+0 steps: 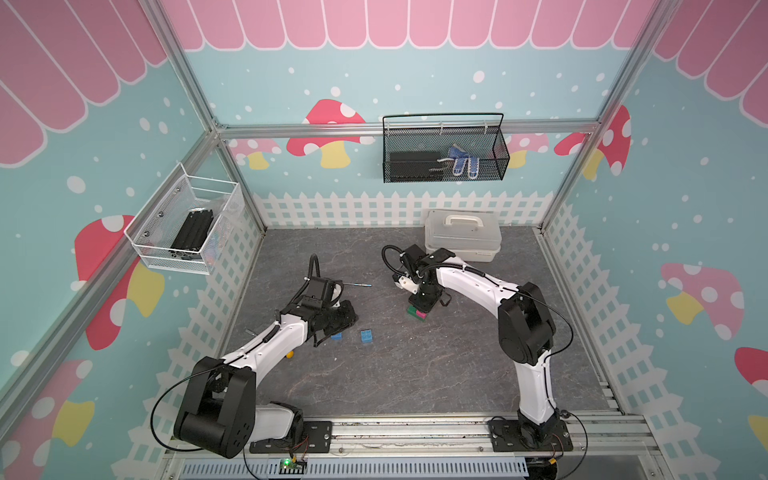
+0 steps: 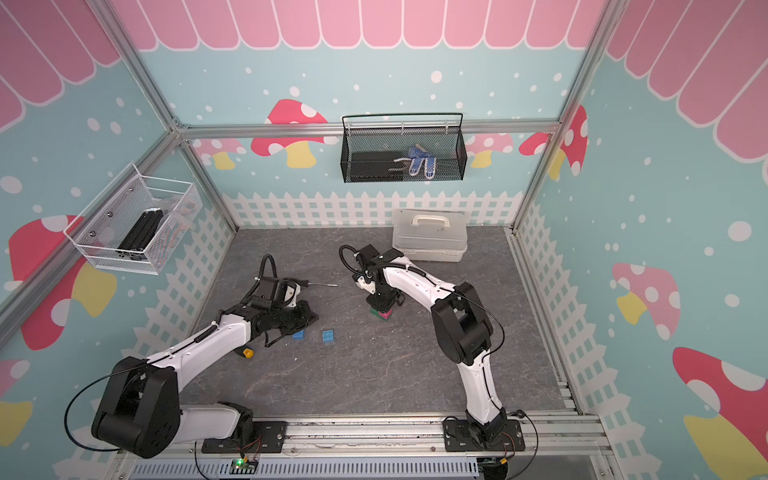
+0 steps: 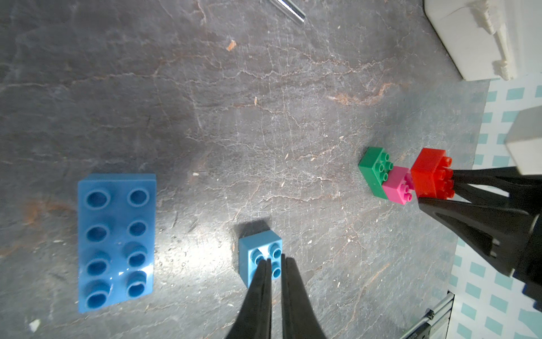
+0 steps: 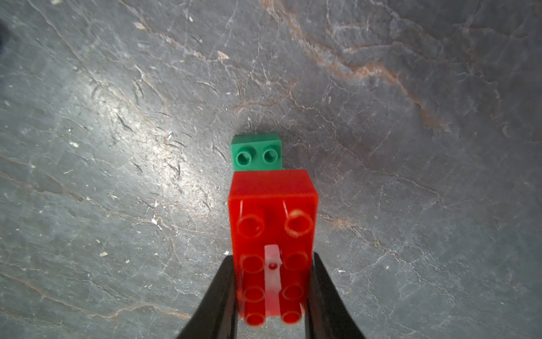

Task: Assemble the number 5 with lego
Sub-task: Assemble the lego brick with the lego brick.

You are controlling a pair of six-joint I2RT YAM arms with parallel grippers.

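Grey slate-patterned tabletop (image 1: 415, 374) carries the build right of centre. The right hand (image 4: 272, 258) is clamped across a long red studded plastic brick (image 4: 272, 205), directly over the small square pink brick (image 3: 397, 183) on one end of the long green brick (image 3: 374, 168), long axes in line; whether red is seated I cannot tell. The left hand (image 3: 275, 259), fingers together, holds its tips above the small square blue brick (image 3: 255, 249). The long blue brick (image 3: 115, 237) lies just to its left.
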